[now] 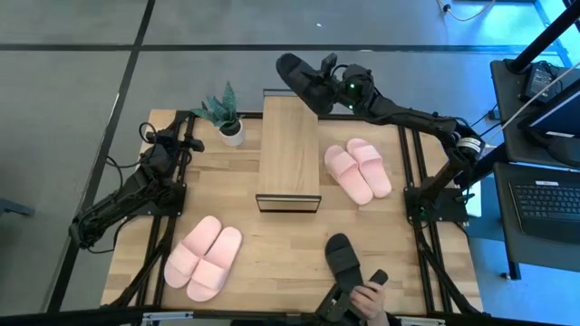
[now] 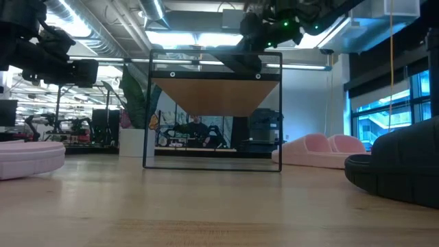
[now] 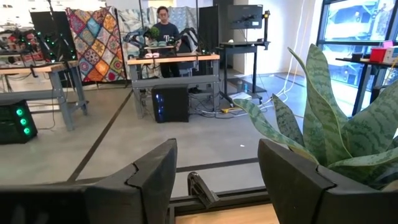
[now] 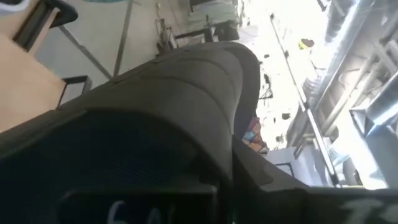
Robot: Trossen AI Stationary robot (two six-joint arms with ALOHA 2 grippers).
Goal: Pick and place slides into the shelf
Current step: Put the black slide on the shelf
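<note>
Slides mostly unplaced: we see both pink pairs [image 1: 205, 258] [image 1: 358, 169] and one black slide [image 1: 343, 256] on the table. Right gripper [image 1: 328, 83] clamps the other black slide [image 1: 302, 80] above the shelf's [image 1: 288, 149] far end. Left gripper [image 1: 190, 138] waits far-left, jaws half open.

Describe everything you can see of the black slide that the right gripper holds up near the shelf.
The black soft slip-on slide with a wide strap is lifted off the table, clamped in the right gripper. It looks matte and rubbery, with a thick rounded sole. It hangs tilted over the far right corner of the low shelf with the light wood top and thin black frame. Whether it touches the shelf cannot be told. Its mate, the other black slide, lies on the table.
</note>
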